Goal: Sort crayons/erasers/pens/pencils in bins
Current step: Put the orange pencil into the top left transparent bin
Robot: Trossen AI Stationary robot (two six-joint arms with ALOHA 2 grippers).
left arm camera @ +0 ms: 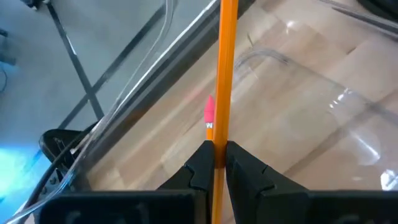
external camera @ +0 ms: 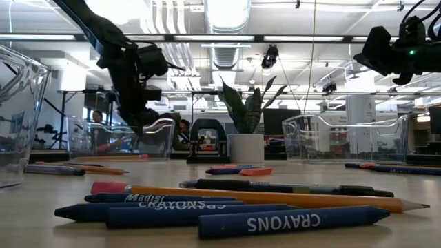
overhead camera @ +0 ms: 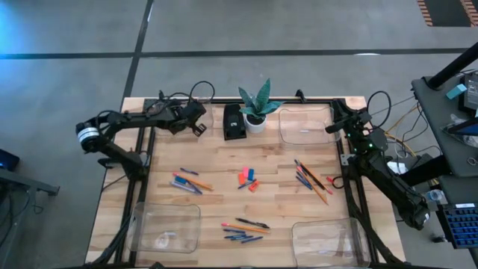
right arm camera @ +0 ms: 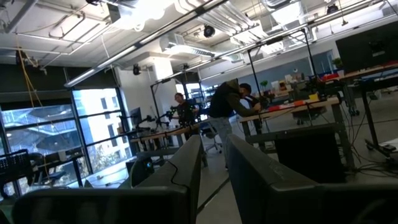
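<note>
My left gripper is shut on a long orange pencil. It hangs over the clear bin at the table's far left, slanting down. In that bin lies the pink eraser end of another pencil. Pens and pencils, erasers, more pens and pencils and blue crayons lie loose on the wood. My right gripper waits raised at the far right, open with nothing between its fingers. My left gripper pinches the orange pencil's shaft between its two fingers. The pencil runs on ahead past the fingertips, in line with the fingers. The fingers come slanting down from the table's left. The pencil is lifted clear, above the bin's floor.
Clear bins stand at the far right, near left and near right. A black box and a potted plant stand at the far middle. People are at desks in the room beyond.
</note>
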